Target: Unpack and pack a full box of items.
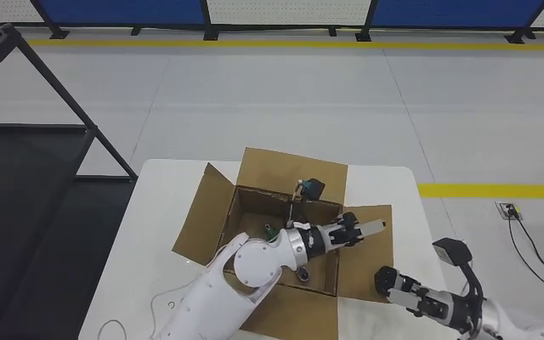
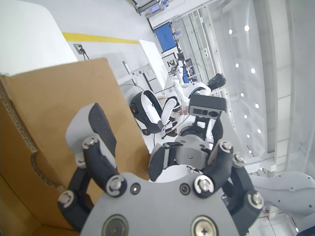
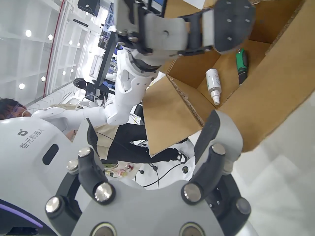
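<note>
"Where's the right gripper [image 1: 384, 279]?"
"At the box's [image 1: 289, 170] four o'clock, fingers spread wide, empty."
"And the left gripper [image 1: 361, 229]?"
"Over the three o'clock flap, also wide apart, holding nothing."
"The box?"
"Open, mid-table [image 1: 170, 195]. A white spray bottle [image 3: 213, 84] and a green tool [image 3: 241, 62] lie inside."

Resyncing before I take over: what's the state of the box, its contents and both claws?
Box: open, flaps folded outward.
Spray bottle: lying flat inside the box.
Green item: lying inside the box.
Left claw: open, empty, over the box.
Right claw: open, empty, beside the box.
</note>
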Controlling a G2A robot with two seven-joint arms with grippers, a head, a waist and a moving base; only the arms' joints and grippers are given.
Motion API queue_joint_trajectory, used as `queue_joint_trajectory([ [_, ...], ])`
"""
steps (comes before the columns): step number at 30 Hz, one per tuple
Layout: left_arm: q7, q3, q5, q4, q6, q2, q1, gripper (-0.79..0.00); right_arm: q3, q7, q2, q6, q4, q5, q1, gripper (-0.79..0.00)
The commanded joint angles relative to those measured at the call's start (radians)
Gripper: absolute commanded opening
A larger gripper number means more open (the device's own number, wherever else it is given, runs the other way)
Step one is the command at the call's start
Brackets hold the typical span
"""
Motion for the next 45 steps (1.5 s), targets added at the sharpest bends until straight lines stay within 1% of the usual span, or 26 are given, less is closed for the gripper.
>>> queue_joint_trajectory([
  [1,-0.003,-0.077,0.018,-0.058,-0.002,0.019,0.041,0.000,-0.002,-0.022,0.001,0.010,0.020,-0.013,0.009,0.000],
  [4,-0.004,-0.216,0.046,-0.177,-0.001,0.052,0.136,0.000,-0.008,-0.039,0.002,0.019,0.058,-0.009,0.028,0.000],
  [8,-0.010,-0.418,0.075,-0.371,0.009,0.092,0.296,0.000,-0.024,-0.058,0.004,0.041,0.119,-0.016,0.069,0.000],
  [10,-0.004,-0.514,0.077,-0.457,0.015,0.105,0.372,0.000,-0.042,-0.064,0.004,0.053,0.147,-0.018,0.095,0.000],
  [13,0.006,-0.638,0.062,-0.556,0.010,0.119,0.470,0.000,-0.073,-0.066,0.005,0.067,0.195,-0.033,0.134,0.000],
  [18,0.052,-0.804,0.037,-0.666,-0.011,0.132,0.605,0.000,-0.128,-0.070,0.003,0.074,0.269,-0.047,0.181,0.000],
  [20,0.070,-0.864,0.022,-0.687,-0.017,0.135,0.649,0.000,-0.146,-0.074,0.003,0.075,0.292,-0.053,0.194,0.000],
  [23,0.089,-0.938,-0.007,-0.688,-0.025,0.138,0.702,0.000,-0.170,-0.073,0.002,0.079,0.318,-0.063,0.208,0.000],
  [27,0.099,-1.009,-0.070,-0.674,-0.041,0.141,0.746,0.000,-0.191,-0.079,0.002,0.080,0.330,-0.070,0.221,0.000],
  [30,0.092,-1.031,-0.134,-0.657,-0.050,0.142,0.765,0.000,-0.193,-0.096,0.003,0.080,0.300,-0.083,0.236,0.000],
  [33,0.067,-1.043,-0.170,-0.635,-0.058,0.145,0.772,0.000,-0.190,-0.120,0.004,0.083,0.225,-0.096,0.251,0.000],
  [37,0.065,-1.044,-0.171,-0.633,-0.059,0.146,0.772,0.000,-0.210,-0.147,0.005,0.127,0.088,-0.164,0.290,0.000],
  [39,0.065,-1.044,-0.171,-0.633,-0.059,0.146,0.772,0.000,-0.250,-0.141,0.004,0.164,0.026,-0.204,0.327,0.000],
  [41,0.065,-1.044,-0.171,-0.633,-0.059,0.146,0.772,0.000,-0.307,-0.137,0.001,0.218,-0.008,-0.232,0.381,0.000],
  [45,0.065,-1.044,-0.171,-0.633,-0.059,0.146,0.772,0.000,-0.468,-0.108,-0.013,0.310,-0.006,-0.341,0.539,0.000],
])
